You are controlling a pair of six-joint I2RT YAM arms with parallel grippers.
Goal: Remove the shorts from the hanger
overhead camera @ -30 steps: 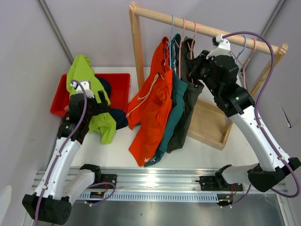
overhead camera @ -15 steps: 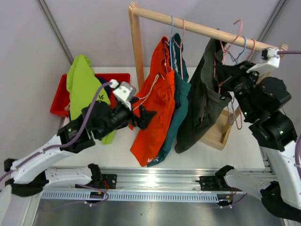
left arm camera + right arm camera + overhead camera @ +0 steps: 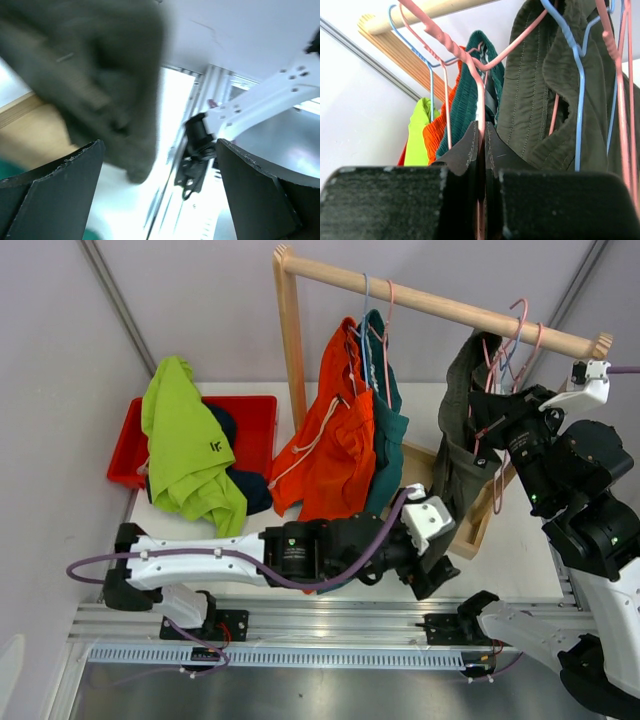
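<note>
The dark grey shorts (image 3: 458,435) hang on a pink hanger (image 3: 498,475) near the right end of the wooden rail (image 3: 440,304). My right gripper (image 3: 484,426) is shut on the pink hanger wire (image 3: 481,107), with the grey shorts (image 3: 540,100) just behind it. The orange shorts (image 3: 335,445) with a white drawstring and the teal shorts (image 3: 386,425) hang left of them. My left gripper (image 3: 437,578) is open and empty, low in front of the grey shorts' hem (image 3: 100,75). The lime green shorts (image 3: 185,440) and the navy shorts (image 3: 245,488) lie at the red bin (image 3: 258,415).
The wooden rack's post (image 3: 291,350) and its base tray (image 3: 440,475) stand behind my left arm. Several other blue and pink hangers (image 3: 512,350) hang by the right gripper. The aluminium rail (image 3: 320,625) runs along the near edge.
My left arm swung from the red bin across to the right, under the hanging shorts. My right gripper drew the dark grey shorts on their hanger to the right, away from the teal pair.
</note>
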